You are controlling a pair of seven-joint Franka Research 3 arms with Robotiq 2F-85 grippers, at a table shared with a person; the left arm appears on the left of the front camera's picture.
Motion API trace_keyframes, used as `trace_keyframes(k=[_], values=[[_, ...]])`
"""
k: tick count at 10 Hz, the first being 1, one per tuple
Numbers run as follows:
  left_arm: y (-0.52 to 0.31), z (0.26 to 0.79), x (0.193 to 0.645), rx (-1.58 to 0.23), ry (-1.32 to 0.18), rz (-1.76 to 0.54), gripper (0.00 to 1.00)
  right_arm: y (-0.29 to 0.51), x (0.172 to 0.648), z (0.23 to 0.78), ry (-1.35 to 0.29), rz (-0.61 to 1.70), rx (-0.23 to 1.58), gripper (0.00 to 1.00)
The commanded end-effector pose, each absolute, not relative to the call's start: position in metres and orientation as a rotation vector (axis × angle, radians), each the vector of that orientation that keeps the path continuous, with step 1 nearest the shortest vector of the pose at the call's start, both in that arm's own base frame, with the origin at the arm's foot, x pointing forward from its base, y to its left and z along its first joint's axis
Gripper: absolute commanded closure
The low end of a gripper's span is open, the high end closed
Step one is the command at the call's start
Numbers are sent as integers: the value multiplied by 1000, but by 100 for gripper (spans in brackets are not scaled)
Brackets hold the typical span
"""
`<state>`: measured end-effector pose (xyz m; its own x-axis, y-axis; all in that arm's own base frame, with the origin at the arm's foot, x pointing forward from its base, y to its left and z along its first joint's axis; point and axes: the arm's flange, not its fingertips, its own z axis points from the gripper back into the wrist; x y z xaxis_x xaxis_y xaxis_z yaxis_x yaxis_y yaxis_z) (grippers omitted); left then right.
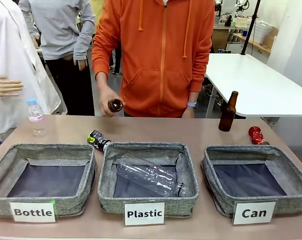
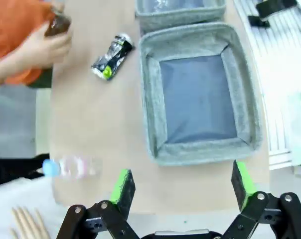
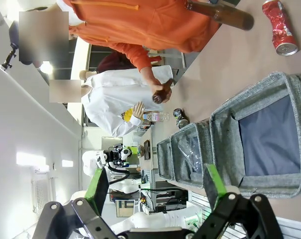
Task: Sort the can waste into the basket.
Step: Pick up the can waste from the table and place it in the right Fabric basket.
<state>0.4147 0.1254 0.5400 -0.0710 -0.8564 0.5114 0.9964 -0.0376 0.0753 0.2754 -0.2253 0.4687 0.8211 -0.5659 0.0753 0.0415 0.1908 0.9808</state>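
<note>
Left gripper (image 2: 182,179): spread wide, green pads on nothing, hanging in the air just off the Bottle basket (image 2: 148,99). Same deal with the right gripper (image 3: 155,179): wide open, empty, up in the air to the right of the Can basket (image 3: 225,124).

Moving outward in the front view: three grey baskets in a row along the near edge of the table (image 1: 156,130). Bottle basket at 9 o'clock, Plastic basket (image 1: 107,185) in the middle, Can basket at 3 with bare dark lining. Squashed clear bottle (image 1: 151,177) lying inside the Plastic one.

Red can (image 1: 256,135) on the tabletop at about 1 o'clock off the Can basket, just past the far rim. Dark can (image 1: 97,140) on its side at 11 o'clock off the Plastic basket, right against that far left corner.

Brown bottle (image 1: 228,112) standing upright at 10 o'clock from the red can, close by. Person in an orange hoodie (image 1: 161,50) at 12 o'clock, hand (image 1: 107,102) wrapped around another brown bottle (image 1: 115,105) over the far edge. Small water bottle (image 1: 35,116) standing way out at 10 o'clock.
</note>
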Motion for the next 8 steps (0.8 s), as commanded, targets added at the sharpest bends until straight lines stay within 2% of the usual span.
trace_keyframes(k=[1,2,4,8], values=[[164,529,415,-453,-570,-1480,0,-227,275,471,-491,-426,1320,0],[176,519,415,-510,-596,-1484,0,-227,275,471,-491,-426,1320,0],[134,511,430,-496,-607,-1492,0,-227,275,471,-491,-426,1320,0],[29,532,496,-368,-394,-1591,0,-227,275,471,-491,-426,1320,0]])
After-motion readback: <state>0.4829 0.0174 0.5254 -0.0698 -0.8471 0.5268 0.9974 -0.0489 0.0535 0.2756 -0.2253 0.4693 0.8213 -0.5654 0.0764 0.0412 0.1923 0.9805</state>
